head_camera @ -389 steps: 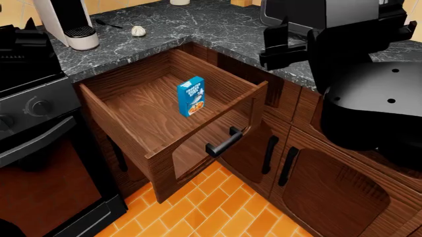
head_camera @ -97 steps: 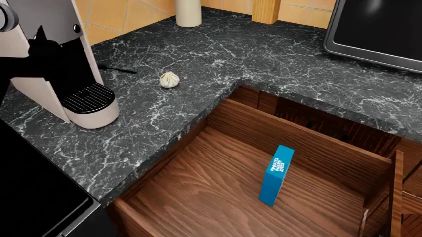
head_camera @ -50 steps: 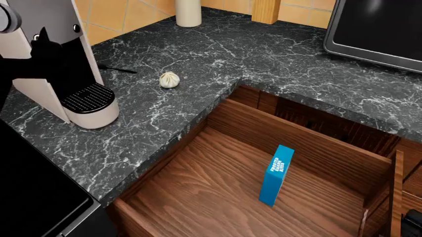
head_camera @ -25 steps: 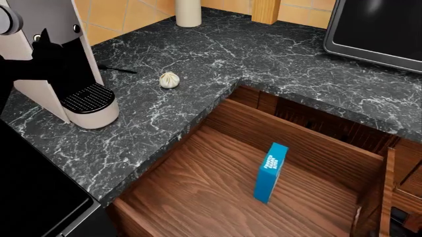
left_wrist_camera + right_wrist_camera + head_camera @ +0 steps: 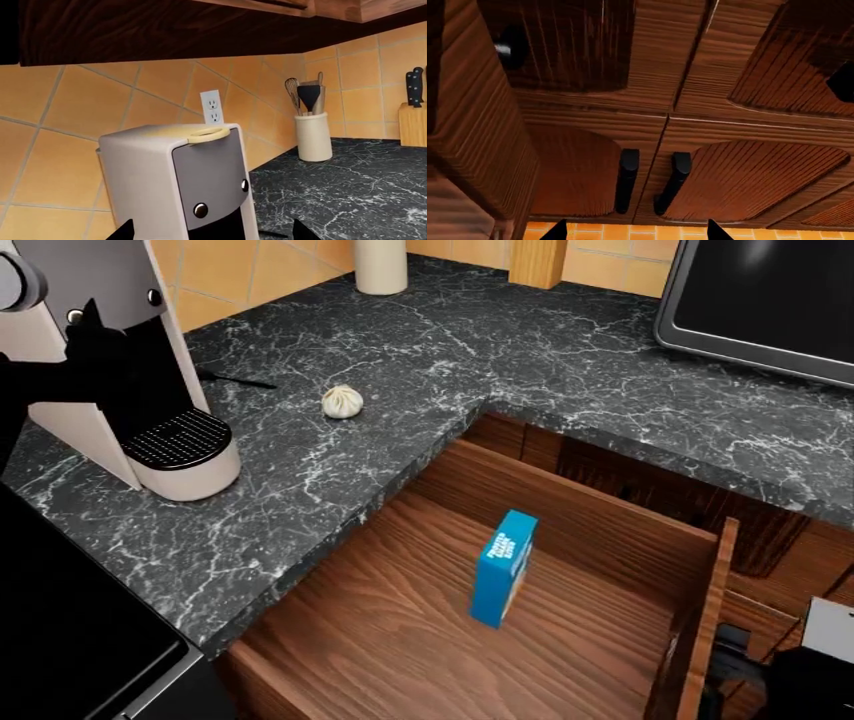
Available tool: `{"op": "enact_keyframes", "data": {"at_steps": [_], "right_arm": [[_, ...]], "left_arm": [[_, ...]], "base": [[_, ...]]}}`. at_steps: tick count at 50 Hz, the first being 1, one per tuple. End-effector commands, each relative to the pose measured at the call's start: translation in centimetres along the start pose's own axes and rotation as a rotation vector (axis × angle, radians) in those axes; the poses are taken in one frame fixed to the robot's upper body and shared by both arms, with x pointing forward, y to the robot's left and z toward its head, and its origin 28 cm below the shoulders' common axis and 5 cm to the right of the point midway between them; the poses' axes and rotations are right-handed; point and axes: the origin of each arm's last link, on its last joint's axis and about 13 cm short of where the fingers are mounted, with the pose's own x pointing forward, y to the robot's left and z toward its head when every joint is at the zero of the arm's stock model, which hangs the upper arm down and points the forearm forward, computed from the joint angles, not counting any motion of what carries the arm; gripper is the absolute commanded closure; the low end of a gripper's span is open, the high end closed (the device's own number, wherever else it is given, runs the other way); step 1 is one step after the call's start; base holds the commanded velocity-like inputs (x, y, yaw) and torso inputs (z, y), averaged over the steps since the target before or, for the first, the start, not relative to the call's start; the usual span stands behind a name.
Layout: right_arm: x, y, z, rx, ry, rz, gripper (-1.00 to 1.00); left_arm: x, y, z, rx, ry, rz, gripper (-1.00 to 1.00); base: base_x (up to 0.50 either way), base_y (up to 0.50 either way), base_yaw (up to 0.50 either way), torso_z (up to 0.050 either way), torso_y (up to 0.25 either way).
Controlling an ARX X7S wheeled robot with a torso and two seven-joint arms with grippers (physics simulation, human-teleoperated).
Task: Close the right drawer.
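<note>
The right drawer stands partly open under the black marble counter, its reddish-brown box showing. A blue box stands upright inside it. The drawer's front panel is seen edge-on at the right. My right arm shows low at the right, just outside that panel; contact is hidden. In the right wrist view the drawer's ribbed side is close by, and my right gripper is open with nothing between its tips. My left gripper is open, facing the coffee machine.
Cabinet doors with vertical black handles lie beyond the right gripper, above orange floor tiles. On the counter are the coffee machine, a garlic bulb, a utensil crock, a knife block and a microwave. My left arm hangs before the machine.
The drawer front has slid inward, to the left, carrying the blue box with it. My right arm has come into the head view at the lower right.
</note>
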Motion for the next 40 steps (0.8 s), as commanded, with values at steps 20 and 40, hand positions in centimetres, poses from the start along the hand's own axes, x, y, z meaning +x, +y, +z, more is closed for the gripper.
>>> {"op": "enact_keyframes", "data": {"at_steps": [20, 40], "right_arm": [[0.9, 10.3, 2.8, -0.163, -0.077, 0.373, -1.0], [0.3, 14.8, 2.2, -0.276, -0.049, 0.575, -1.0]], "left_arm": [[0.1, 0.1, 0.1, -0.027, -0.011, -0.013, -1.0], [0.1, 0.0, -0.1, -0.026, -0.009, -0.011, -1.0]], "base": [[0.0, 0.0, 0.0, 0.0, 0.001], [0.0, 0.0, 0.0, 0.0, 0.0]]}}
